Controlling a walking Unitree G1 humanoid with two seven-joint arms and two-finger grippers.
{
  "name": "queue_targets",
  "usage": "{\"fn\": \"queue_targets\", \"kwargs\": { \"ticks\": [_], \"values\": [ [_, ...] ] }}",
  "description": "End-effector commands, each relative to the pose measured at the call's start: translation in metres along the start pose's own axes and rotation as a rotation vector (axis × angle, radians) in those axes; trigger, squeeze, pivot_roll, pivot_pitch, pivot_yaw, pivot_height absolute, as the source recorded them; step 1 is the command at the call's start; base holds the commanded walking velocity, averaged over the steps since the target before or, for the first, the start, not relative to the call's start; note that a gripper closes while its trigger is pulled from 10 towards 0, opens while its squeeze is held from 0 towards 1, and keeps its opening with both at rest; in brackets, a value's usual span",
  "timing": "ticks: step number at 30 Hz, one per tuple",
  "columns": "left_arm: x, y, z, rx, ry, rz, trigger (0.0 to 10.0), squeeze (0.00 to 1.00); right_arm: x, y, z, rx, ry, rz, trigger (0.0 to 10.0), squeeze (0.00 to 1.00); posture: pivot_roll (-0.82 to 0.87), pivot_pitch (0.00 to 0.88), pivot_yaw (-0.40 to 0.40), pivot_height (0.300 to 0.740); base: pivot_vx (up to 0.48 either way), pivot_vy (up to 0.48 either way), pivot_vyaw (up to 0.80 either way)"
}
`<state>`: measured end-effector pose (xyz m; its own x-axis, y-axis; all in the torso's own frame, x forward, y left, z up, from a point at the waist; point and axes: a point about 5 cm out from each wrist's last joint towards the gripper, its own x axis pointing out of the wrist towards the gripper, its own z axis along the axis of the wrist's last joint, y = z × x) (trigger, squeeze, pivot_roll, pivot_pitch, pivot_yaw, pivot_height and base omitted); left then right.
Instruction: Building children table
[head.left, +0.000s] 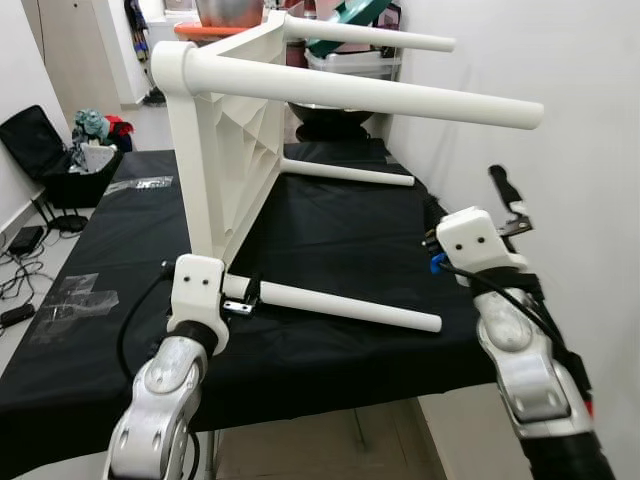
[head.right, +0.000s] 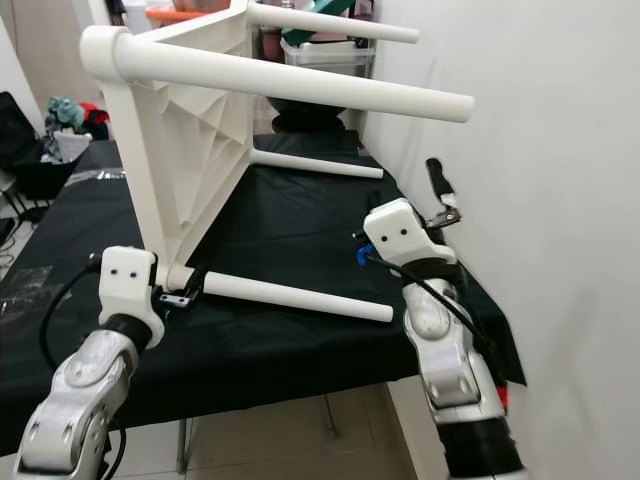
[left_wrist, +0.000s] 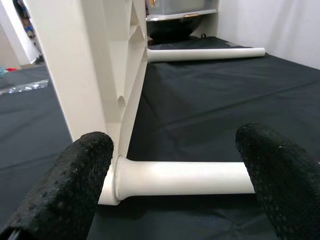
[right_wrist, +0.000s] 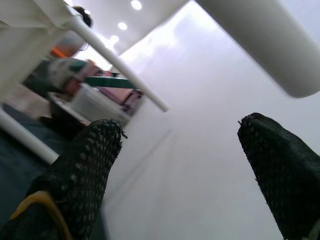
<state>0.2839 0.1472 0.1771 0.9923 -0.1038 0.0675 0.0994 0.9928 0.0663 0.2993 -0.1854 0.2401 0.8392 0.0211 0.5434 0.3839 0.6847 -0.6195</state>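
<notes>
Pebbled black left gripper (left_wrist: 175, 187) jaws apart around smooth cylindrical white table leg (left_wrist: 185, 177)

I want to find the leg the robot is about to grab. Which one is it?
Find the white table tipped on its side on the black cloth. Four legs stick out; it is the nearest bottom leg, between the open left gripper fingers.

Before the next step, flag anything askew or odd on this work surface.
The white table lies tipped on its side on the black cloth, all four legs pointing sideways toward the wall. The left pincer is open beside the lower near leg. Nothing looks broken or spilled.
</notes>
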Motion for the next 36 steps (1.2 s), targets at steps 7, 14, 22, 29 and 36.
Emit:
{"fn": "queue_targets", "kwargs": {
  "ticks": [7, 14, 22, 29, 36],
  "values": [
    [0.022, 0.007, -0.001, -0.032, -0.018, -0.090, 10.0, 0.00, 0.002, -0.026, 0.026, -0.221, -0.161, -0.193, 10.0, 0.00, 0.05, 0.066, -0.019, 0.740, 0.000, 0.000, 0.00],
    [0.042, 0.010, 0.003, -0.042, -0.036, -0.123, 10.0, 0.00, 0.011, -0.037, 0.045, -0.263, -0.240, -0.263, 10.0, 0.00, 0.05, 0.072, -0.019, 0.740, 0.000, 0.000, 0.00],
    [0.057, 0.016, 0.003, -0.077, -0.044, -0.117, 10.0, 0.00, 0.018, -0.031, 0.057, -0.288, -0.301, -0.244, 10.0, 0.00, 0.04, 0.081, -0.020, 0.740, 0.000, 0.000, 0.00],
    [0.066, 0.022, 0.000, -0.079, -0.043, -0.103, 10.0, 0.00, 0.024, -0.009, 0.051, -0.335, -0.297, -0.113, 10.0, 0.00, 0.04, 0.097, -0.028, 0.740, 0.000, 0.000, 0.00],
    [0.070, 0.026, -0.001, -0.097, -0.052, -0.091, 10.0, 0.00, 0.035, 0.000, 0.051, -0.401, -0.295, -0.059, 10.0, 0.00, 0.03, 0.115, -0.033, 0.740, 0.000, 0.000, 0.00]
  ]
}}
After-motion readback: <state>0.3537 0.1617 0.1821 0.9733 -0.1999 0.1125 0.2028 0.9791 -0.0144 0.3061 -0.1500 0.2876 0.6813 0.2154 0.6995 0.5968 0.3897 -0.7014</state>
